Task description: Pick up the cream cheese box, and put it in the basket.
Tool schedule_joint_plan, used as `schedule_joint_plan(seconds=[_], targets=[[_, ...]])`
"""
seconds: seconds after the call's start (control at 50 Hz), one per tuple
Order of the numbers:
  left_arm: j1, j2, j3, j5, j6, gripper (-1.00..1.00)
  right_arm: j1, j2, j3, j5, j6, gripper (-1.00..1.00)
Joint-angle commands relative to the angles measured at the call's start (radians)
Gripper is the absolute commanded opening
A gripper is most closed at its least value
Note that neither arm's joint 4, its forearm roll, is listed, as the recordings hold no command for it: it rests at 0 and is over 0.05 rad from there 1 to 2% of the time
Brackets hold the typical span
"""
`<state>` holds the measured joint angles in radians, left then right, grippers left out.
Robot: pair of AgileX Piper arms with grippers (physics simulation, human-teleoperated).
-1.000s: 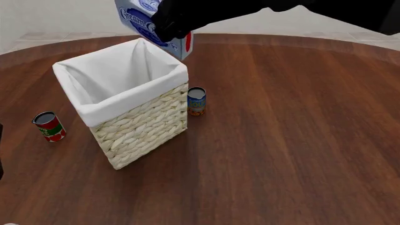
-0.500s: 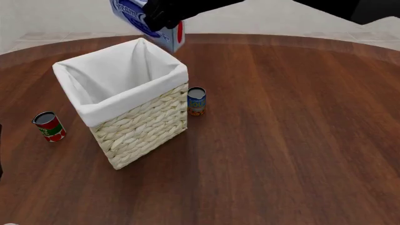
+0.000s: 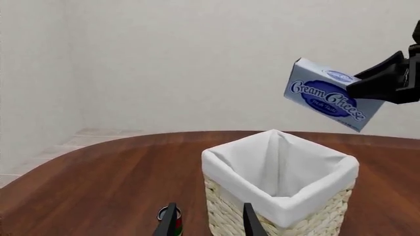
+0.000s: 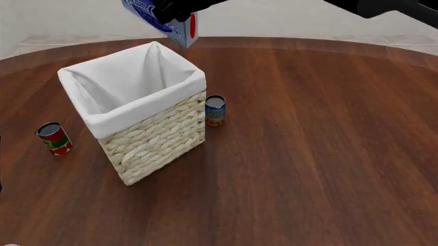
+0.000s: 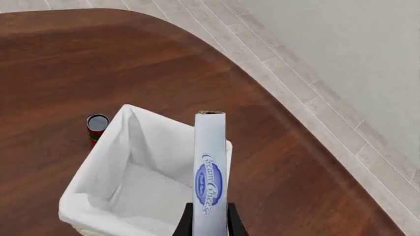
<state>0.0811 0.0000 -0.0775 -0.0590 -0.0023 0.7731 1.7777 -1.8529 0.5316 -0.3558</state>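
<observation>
Front view: cream cheese box (image 4: 166,17) held high in the air by right gripper (image 4: 171,9), above and beyond the far corner of the basket (image 4: 154,138); red end of the box faces right, top part cut off by frame edge. Not touching the basket; clear gap between box and liner rim. Right arm (image 4: 383,7) enters from upper right as a dark shape across the top edge. Basket upright on wooden table (image 4: 321,154), liner interior visible with nothing seen in it. Small blue-and-orange can (image 4: 215,110) upright just beside the basket's right corner. Red can (image 4: 54,138) upright on the table, to the left of the basket, apart from it.

Left wrist view: box (image 3: 333,94) tilted, printed face toward camera, script legible, gripped at one end by dark right-gripper fingers (image 3: 384,81); airborne above the basket (image 3: 282,196), over its far right side. Left gripper (image 3: 206,223) low in frame, fingers spread apart, nothing between them, red can (image 3: 170,219) partly hidden behind one finger.

Right wrist view: box (image 5: 210,177) seen edge-on, clamped between the two right fingers (image 5: 185,223) at its near end. Basket (image 5: 137,172) open mouth directly behind it, red can (image 5: 96,127) past the basket's far side.
</observation>
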Motion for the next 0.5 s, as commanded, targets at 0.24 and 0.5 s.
schedule_joint_plan(seconds=[0.24,0.5], targets=[[0.013,0.0,0.006,-0.005,0.0,1.0,0.002,0.064,-0.063,0.004,-0.002,-1.0],[0.017,0.0,0.012,-0.01,0.0,1.0,0.009,0.097,-0.104,0.017,-0.006,-1.0]])
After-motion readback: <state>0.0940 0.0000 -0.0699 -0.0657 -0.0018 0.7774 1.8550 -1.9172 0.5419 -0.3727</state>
